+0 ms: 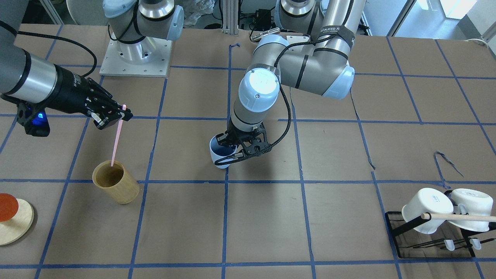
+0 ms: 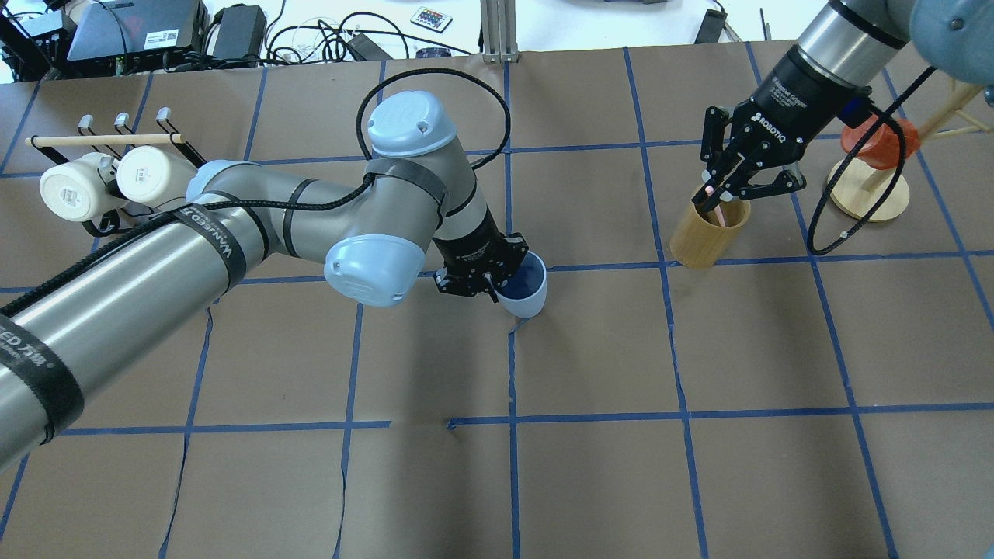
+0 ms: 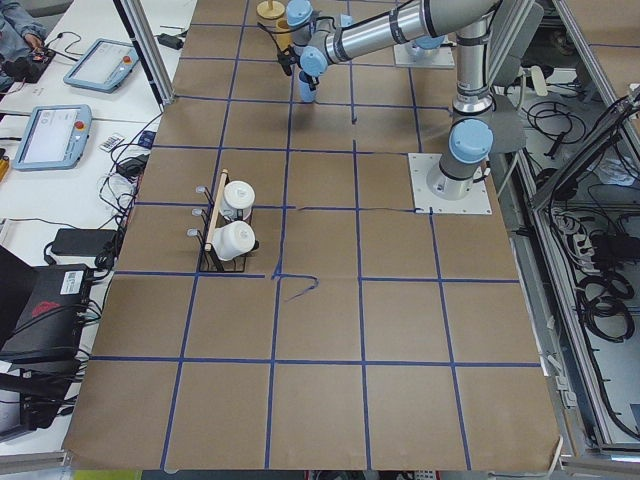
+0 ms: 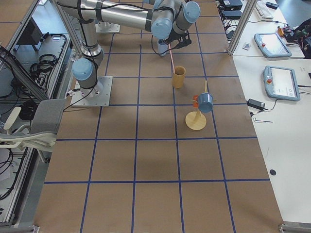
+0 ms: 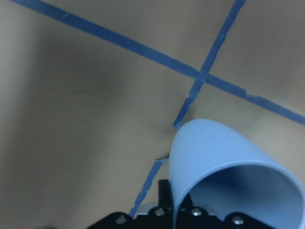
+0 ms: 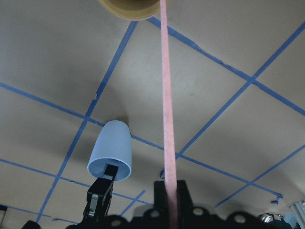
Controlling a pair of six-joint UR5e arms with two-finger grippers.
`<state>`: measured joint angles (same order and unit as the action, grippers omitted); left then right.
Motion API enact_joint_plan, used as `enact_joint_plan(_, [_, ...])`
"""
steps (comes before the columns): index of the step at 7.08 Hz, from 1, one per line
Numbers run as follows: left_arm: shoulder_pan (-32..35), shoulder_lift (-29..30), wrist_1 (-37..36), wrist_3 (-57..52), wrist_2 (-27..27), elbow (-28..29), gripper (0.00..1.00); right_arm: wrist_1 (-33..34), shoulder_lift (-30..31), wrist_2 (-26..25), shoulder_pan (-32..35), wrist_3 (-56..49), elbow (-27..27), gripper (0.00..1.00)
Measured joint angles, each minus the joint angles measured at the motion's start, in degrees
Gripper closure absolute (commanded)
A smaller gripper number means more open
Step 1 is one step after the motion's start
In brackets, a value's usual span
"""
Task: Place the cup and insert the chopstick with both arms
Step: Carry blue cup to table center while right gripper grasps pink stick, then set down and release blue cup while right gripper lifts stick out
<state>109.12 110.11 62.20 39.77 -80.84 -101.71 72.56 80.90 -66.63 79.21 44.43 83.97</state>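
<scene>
Right wrist-mounted: pink chopstick (image 6: 167, 119) between the right fingers (image 6: 184, 194)

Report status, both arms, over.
Left pincer shut on cup, tilted, low over table. Right pincer shut on chopstick, tip at holder mouth. Nothing seen in the way.

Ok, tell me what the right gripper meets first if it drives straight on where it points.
The bamboo cup: the right gripper aims down its pink chopstick toward the cup's mouth. Depth is unclear.
</scene>
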Motion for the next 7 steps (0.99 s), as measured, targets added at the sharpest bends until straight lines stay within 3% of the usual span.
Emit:
enact_joint_plan(3, [-0.1,0.2,0.0,-2.0,-1.8,-0.1,1.0,-4.2,1.2,3.6,2.4,0.0,-3.7,1.0])
enact_joint_plan(4, [-0.1,0.2,0.0,-2.2,-1.8,-0.1,0.86,-4.5,1.7,4.6,3.3,0.0,-4.0,1.0])
enact_joint_plan(5, [-0.1,0.3,0.0,-2.3,-1.9,-0.1,0.22,-4.7,2.2,5.5,4.0,0.1,-4.0,1.0])
enact_joint_plan(6, [-0.1,0.3,0.2,-2.5,-1.9,-0.1,0.11,-5.0,2.6,6.7,4.4,0.1,-4.0,1.0])
enact_joint_plan(7, [-0.1,0.2,0.4,-2.6,-1.9,0.0,0.07,-5.6,2.8,7.4,4.6,0.1,-4.0,1.0])
